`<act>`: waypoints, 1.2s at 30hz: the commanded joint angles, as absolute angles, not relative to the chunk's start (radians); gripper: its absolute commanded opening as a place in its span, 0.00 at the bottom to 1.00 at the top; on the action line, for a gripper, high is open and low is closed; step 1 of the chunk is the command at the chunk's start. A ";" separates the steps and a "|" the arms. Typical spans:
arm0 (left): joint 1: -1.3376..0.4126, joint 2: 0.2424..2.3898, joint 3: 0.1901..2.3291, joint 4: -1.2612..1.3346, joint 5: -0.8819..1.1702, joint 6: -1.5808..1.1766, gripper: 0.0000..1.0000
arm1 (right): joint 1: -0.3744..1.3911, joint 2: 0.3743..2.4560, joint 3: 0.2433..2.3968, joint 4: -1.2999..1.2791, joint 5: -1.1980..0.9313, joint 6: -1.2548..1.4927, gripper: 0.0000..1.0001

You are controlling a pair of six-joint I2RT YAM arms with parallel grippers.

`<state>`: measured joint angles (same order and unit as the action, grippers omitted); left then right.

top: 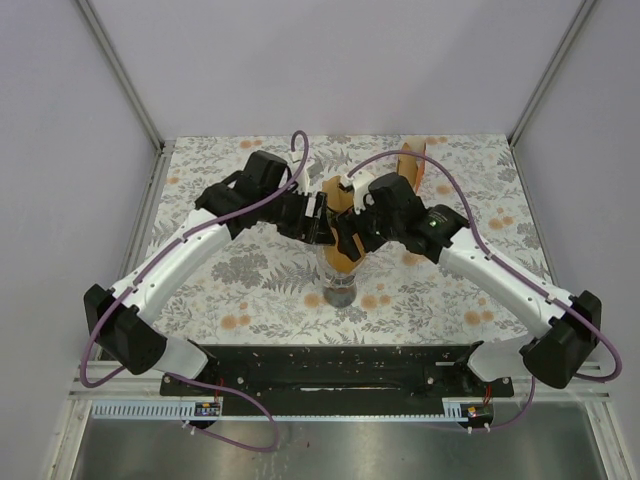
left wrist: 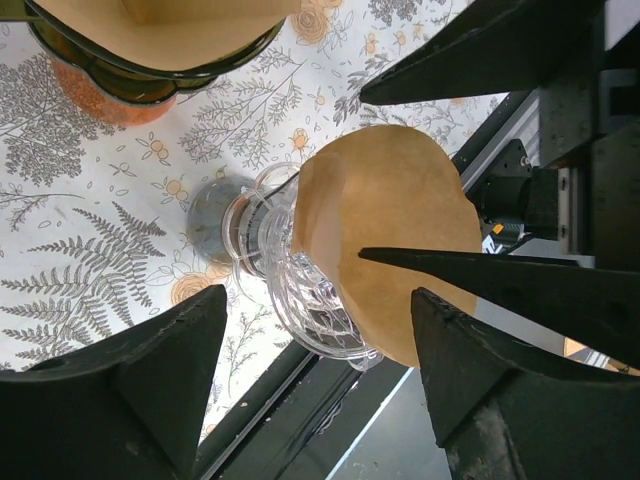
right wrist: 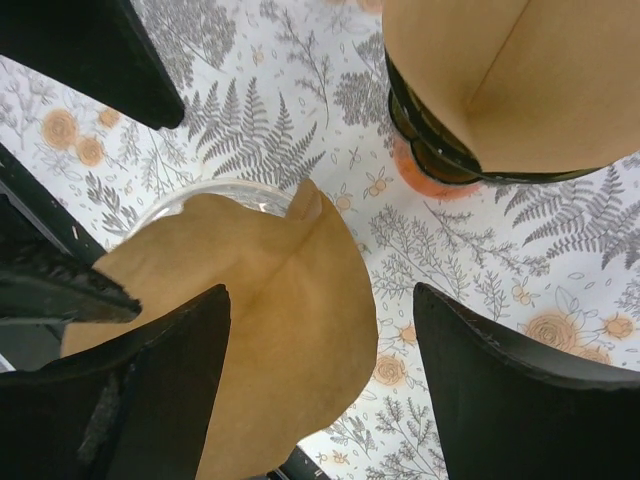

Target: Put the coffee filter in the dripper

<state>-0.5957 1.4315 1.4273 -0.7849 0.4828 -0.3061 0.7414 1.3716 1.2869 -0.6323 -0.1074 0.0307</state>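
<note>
coffee filter (left wrist: 390,230) stands point-down in the dripper (left wrist: 300,305) dead centre between the arms, left gripper (left wrist: 320,293) and right gripper (right wrist: 322,290) both spread wide holding nothing, each straddling it from its own side, equally near

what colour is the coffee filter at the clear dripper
The coffee filter is plain light brown, best seen in the left wrist view.

Brown coffee filter (left wrist: 385,240) mid-frame, sticking out of clear glass dripper (left wrist: 300,300). Left gripper (left wrist: 315,320) fingers at bottom L & R corners, spread wide. Dark holder (left wrist: 150,75) w/ more filters upper left, floral cloth (left wrist: 90,200) beneath
</note>
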 commanded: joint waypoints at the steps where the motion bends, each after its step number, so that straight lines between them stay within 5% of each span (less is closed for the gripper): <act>1: -0.572 1.419 1.493 -0.781 0.492 -0.285 0.78 | 0.736 1.302 1.373 -0.640 -0.088 0.021 0.82; 9: -0.460 1.381 1.513 -0.785 0.517 -0.258 0.83 | 0.736 1.246 1.488 -0.742 -0.014 0.032 0.73; 15: -0.379 1.319 1.445 -0.753 0.503 -0.232 0.86 | 0.749 1.298 1.542 -0.804 -0.158 0.081 0.14; 17: -0.345 1.301 1.407 -0.735 0.508 -0.241 0.86 | 0.765 1.321 1.531 -0.822 -0.146 0.090 0.02; 36: -0.319 1.229 1.102 -0.497 0.702 -0.449 0.83 | 0.903 1.598 1.470 -0.850 -0.005 0.182 0.00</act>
<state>-0.3153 1.2545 1.1385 -0.6186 0.6163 -0.3729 0.8879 1.5639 1.4780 -0.8623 -0.0402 0.1413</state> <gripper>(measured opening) 0.840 0.017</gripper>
